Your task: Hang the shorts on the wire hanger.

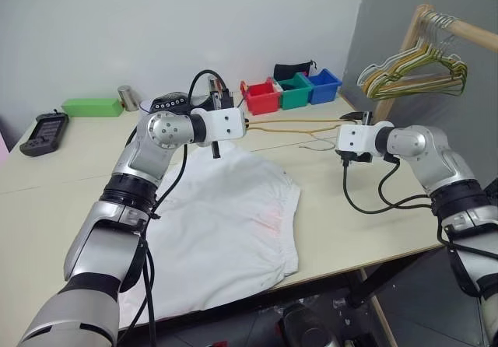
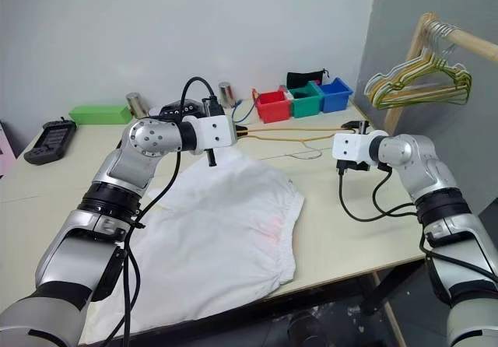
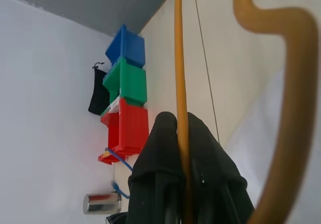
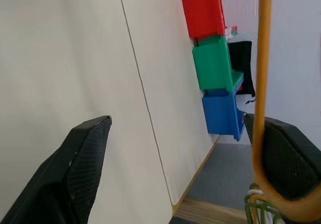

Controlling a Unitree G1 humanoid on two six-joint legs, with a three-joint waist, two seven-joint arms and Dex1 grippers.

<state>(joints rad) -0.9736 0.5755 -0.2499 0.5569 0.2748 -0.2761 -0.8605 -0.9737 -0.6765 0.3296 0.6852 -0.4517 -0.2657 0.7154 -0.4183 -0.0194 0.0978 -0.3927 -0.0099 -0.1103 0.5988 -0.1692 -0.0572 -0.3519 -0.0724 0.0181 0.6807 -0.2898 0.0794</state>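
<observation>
The left gripper is clamped tight on one end of the wire hanger, the thin tan-gold wire running straight up between its two black fingers in the left wrist view, with the hanger's curved part looping beside them. From that grip the hanger stretches across above the table toward the right gripper, whose fingers stand wide apart; in the right wrist view the wire passes just inside one of them, and I cannot tell whether it touches that finger. So the hanger looks to hang from the left grip alone. The shorts lie spread flat on the table below and slightly in front of the left gripper, their far edge under its fingers, well apart from the right gripper and off to its left. To do this step well, the left gripper should hold the hanger level and steady so it does not swing, while the open right gripper closes on the hanger's right end to take it over, and the left gripper then lets go. The wire is thin, so a shallow pinch may slip. Further right, a bunch of coloured hangers hangs on a wooden rail, not needed here.
</observation>
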